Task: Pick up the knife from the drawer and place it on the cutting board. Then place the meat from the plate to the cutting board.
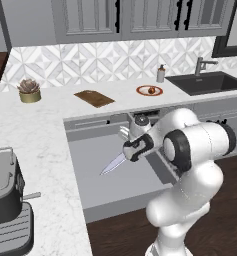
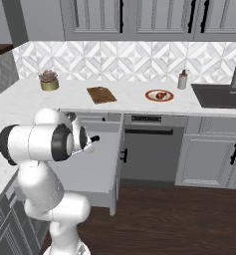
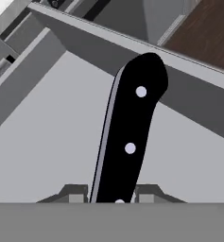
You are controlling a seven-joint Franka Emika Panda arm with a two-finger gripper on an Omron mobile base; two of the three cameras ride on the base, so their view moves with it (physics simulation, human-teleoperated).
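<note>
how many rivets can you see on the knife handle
3, in the hand view. All sit in a line along the black handle of the knife: one near its rounded butt end, one midway, and one partly cut off between the gripper fingertips. More may be hidden below.

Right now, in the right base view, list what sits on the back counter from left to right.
potted plant → cutting board → plate holding the meat → soap bottle → sink
</note>
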